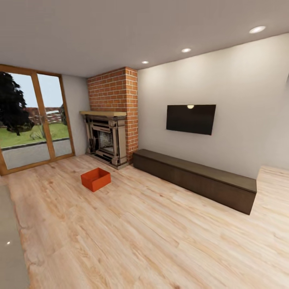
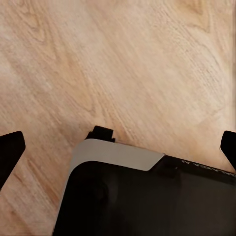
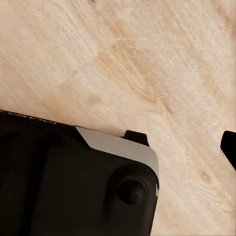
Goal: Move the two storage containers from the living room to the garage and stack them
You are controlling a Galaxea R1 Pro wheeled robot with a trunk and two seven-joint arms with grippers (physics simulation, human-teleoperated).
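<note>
Your head camera looks across the living room. One storage container (image 1: 96, 179) sits on the light wood-plank floor (image 1: 152, 237), out in the open in front of the fireplace (image 1: 105, 138) and well apart from it. It is orange-red, rectangular, topless, with thin plain walls, set corner-on to you so two outer walls show; the inside is in shade and its ribbing is too fine to make out from here.

Behind it: brick chimney (image 1: 116, 90) above the carved stone surround, wood-framed glass doors (image 1: 34, 120) at left with lawn beyond, a long dark wooden cabinet (image 1: 194, 178) along the pale wall, and a black wall screen (image 1: 191, 119) above it.

Your left gripper (image 2: 118, 147): both dark fingertips (image 2: 11, 147) sit at opposite edges of the wrist picture, spread wide, holding nothing, with bare planks and the robot's black and grey base (image 2: 142, 196) beneath.

Your right gripper: one fingertip (image 3: 229, 146) shows at the picture's edge over planks; you cannot tell how wide it stands.
</note>
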